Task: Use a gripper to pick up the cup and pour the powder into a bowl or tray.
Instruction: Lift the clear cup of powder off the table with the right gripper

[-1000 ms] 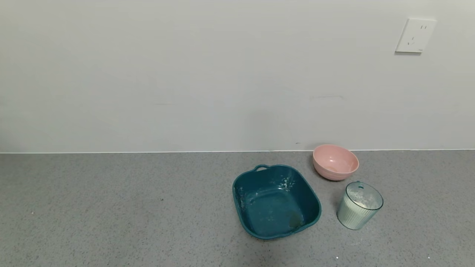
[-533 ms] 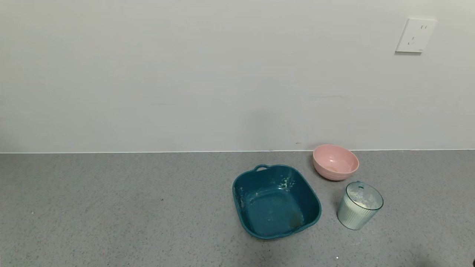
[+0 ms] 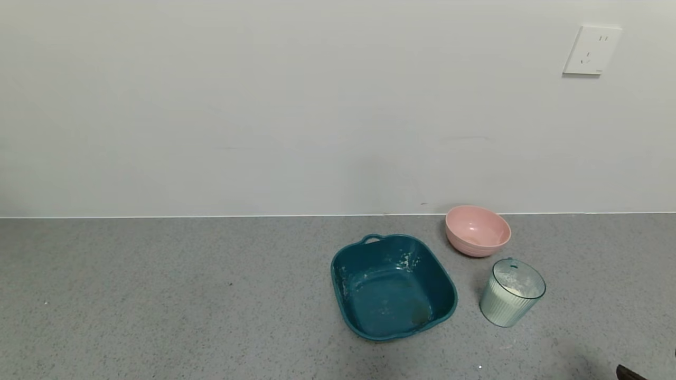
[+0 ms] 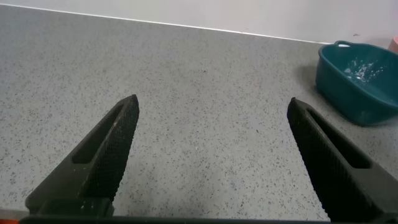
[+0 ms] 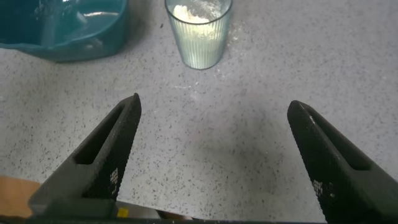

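Observation:
The ribbed pale blue-green cup stands upright on the grey counter, right of the dark teal basin, with white powder inside it. The basin holds only smears of powder. My right gripper is open and empty over bare counter, short of the cup and apart from it; only its tip shows at the head view's bottom right corner. My left gripper is open and empty over bare counter, far from the basin, and out of the head view.
A smaller pink bowl stands behind the cup, near the wall. A wall socket is at the upper right. A few white specks lie on the counter near the cup. The counter's front edge runs under the right gripper.
The right gripper's tip has come into the head view at the bottom right corner. The cup, basin and pink bowl have not moved.

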